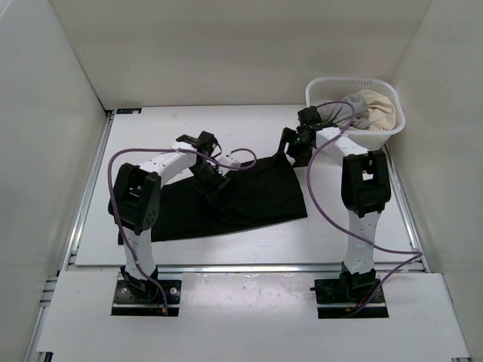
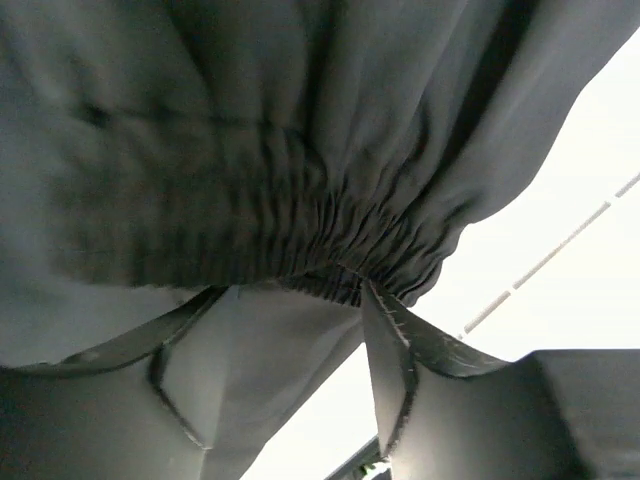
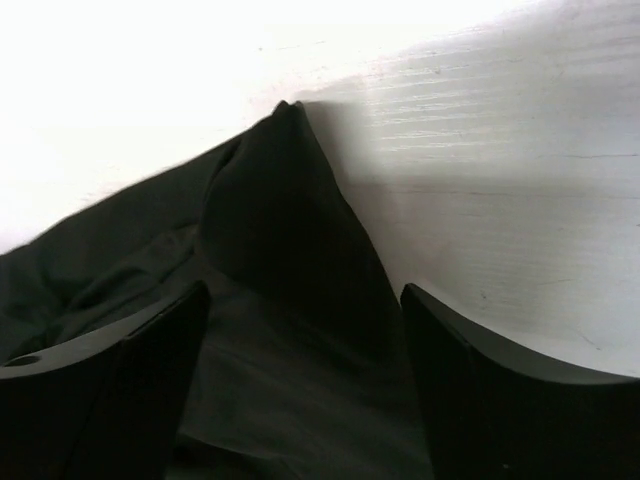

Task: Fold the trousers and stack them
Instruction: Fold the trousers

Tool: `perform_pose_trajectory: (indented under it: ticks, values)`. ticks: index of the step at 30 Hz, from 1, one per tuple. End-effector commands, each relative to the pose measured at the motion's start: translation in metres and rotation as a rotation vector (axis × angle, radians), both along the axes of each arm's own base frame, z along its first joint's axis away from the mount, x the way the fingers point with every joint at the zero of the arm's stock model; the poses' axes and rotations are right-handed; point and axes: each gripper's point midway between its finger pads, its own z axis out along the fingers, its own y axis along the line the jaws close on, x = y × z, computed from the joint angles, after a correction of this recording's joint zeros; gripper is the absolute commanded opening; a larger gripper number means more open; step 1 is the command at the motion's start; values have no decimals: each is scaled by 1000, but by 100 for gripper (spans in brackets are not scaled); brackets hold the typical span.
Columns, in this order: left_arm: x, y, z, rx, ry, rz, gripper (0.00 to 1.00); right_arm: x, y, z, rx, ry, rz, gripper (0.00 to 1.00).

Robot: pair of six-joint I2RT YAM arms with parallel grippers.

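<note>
Now left gripper: fingers apart, gathered waistband just at tips, nothing pinched. Right gripper: wide apart too, over raised corner of trousers. Trousers lie on table between arms as dark rough rectangle. Fold seems partly done, edges uneven; stacking not yet done. Only top view shows whole shape and basket with other clothes. Only wrist views show finger gaps.

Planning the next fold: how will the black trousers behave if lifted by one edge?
Likely floppy: the trousers lie flat and rumpled on the table, and a corner peaks up in the right wrist view. Probably light: the cloth looks thin, creasing finely. The gathered waistband may stretch, so a pushed edge would likely bunch rather than slide whole.
</note>
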Motion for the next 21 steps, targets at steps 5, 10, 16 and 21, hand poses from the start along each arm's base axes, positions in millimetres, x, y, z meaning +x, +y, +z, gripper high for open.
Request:
perform_pose_trajectory:
  ticks: [5, 10, 16, 21]
  values:
    - [38, 13, 63, -39, -197, 58, 67, -34, -25, 50, -105, -50, 67, 90]
    - [50, 64, 76, -3, -241, 249, 70, -90, -32, 7, -76, 44, 62, 90]
    - [35, 154, 56, 91, -199, 492, 71, -101, -3, -19, 95, 90, 135, 81]
    - [17, 222, 43, 129, -166, 693, 71, -103, -4, -25, 106, 104, 151, 51]
